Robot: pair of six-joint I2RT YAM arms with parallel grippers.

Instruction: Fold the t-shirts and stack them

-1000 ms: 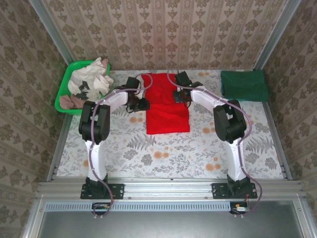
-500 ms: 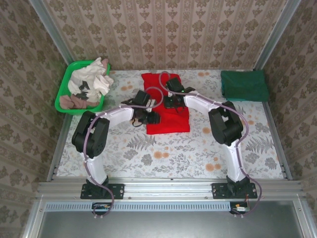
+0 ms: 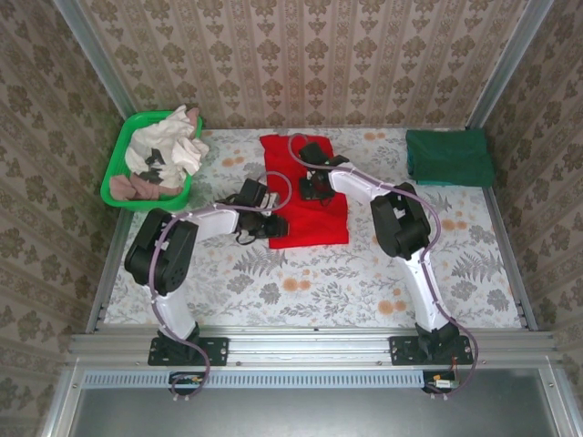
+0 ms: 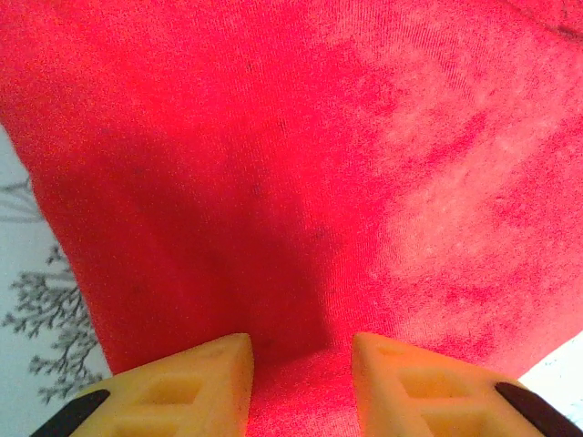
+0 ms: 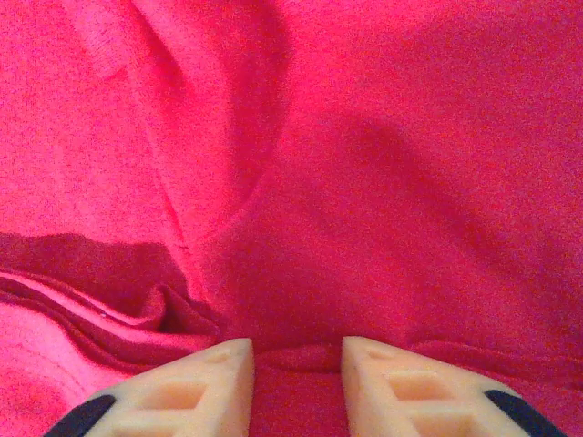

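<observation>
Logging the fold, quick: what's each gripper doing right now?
Left gripper: open, above the red shirt.
Right gripper: open, above the same shirt.

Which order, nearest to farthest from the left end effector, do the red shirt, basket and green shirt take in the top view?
1. Red shirt, mid-table, at the left end effector.
2. Basket, far left corner.
3. Green shirt, far right corner.

Red shirt [image 3: 314, 225] partly hidden under right arm [image 3: 360, 185].
</observation>
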